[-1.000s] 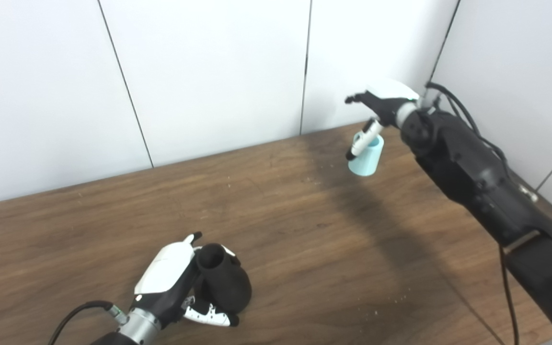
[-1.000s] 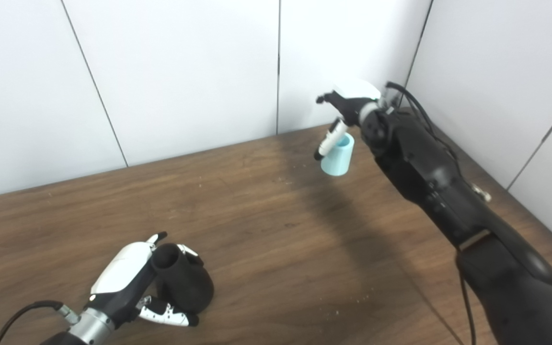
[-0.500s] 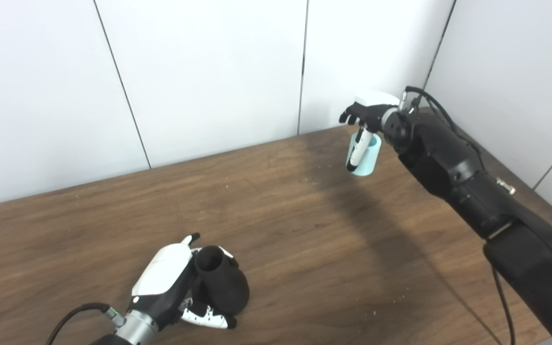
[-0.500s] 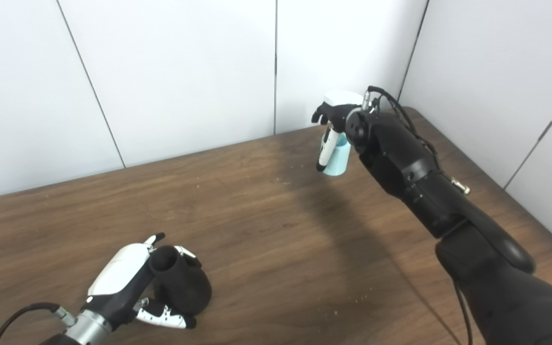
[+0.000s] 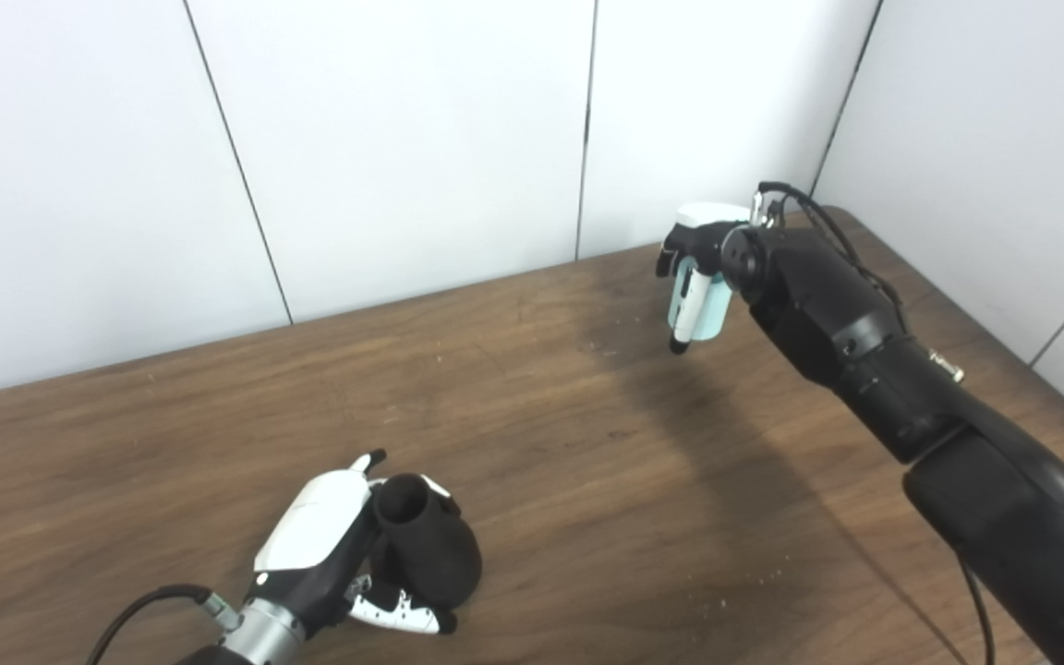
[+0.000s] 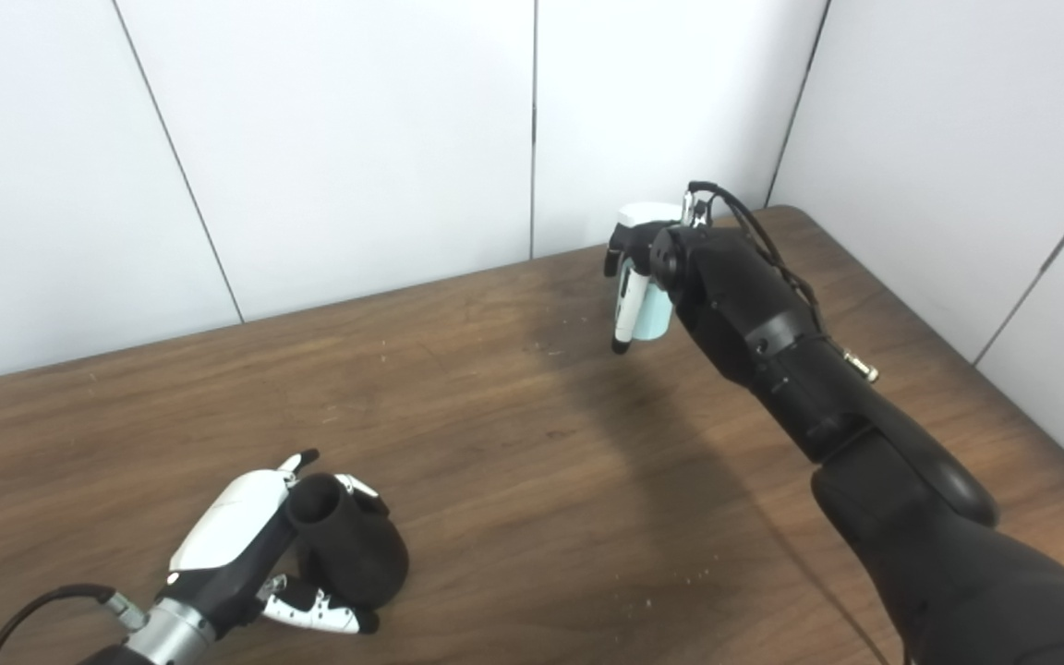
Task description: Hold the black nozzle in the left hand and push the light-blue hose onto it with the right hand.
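Left hand (image 5: 329, 545) gripping black nozzle (image 5: 429, 552) on table (image 5: 587, 443); well apart, right hand (image 5: 694, 268) fingers curling round light-blue hose (image 5: 709, 309).

Matt black nozzle (image 5: 430, 554), smooth light-blue hose (image 5: 710, 312), and a grained wooden table (image 5: 587, 462).

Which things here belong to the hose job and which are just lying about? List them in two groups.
Part of the job:
black nozzle, held by the left hand
light-blue hose, fingers of the right hand closing around it

Lying about:
small crumbs scattered on the wooden table
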`<action>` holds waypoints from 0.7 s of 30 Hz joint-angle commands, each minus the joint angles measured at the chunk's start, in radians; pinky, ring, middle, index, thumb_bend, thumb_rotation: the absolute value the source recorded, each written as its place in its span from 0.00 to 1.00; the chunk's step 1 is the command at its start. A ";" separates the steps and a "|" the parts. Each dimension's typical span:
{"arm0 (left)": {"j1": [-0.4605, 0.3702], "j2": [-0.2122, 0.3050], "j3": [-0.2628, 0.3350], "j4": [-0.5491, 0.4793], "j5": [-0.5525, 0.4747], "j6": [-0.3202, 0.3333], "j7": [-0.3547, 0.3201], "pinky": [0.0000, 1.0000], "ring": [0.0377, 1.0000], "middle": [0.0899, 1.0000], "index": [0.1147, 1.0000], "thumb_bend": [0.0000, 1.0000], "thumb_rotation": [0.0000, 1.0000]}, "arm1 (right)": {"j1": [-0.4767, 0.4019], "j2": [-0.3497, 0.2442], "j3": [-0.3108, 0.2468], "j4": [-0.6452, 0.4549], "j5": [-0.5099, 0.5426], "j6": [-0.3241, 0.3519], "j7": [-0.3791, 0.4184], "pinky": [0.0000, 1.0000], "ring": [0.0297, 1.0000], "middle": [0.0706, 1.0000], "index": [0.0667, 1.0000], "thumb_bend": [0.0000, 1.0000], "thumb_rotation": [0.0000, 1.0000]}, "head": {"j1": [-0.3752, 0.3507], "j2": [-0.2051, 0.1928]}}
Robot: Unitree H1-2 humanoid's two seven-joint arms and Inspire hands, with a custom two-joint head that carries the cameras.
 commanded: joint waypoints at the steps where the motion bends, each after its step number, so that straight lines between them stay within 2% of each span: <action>1: 0.022 0.018 -0.013 0.019 0.016 0.015 -0.052 1.00 0.65 0.44 0.42 0.52 0.00 | -0.043 -0.017 -0.024 -0.004 -0.019 0.004 -0.014 0.60 0.67 0.75 0.73 0.89 0.00 | 0.001 0.000; 9: 0.024 0.018 -0.009 0.020 0.016 0.016 -0.049 1.00 0.65 0.45 0.42 0.52 0.00 | -0.028 -0.035 -0.010 -0.004 0.004 0.001 -0.057 0.55 0.62 0.72 0.71 0.87 0.00 | 0.003 -0.001; 21: 0.026 0.013 -0.010 0.018 0.022 0.024 -0.047 1.00 0.66 0.45 0.42 0.52 0.00 | -0.025 -0.060 0.018 -0.022 0.008 -0.004 -0.065 0.58 0.65 0.72 0.69 0.87 0.00 | 0.014 0.005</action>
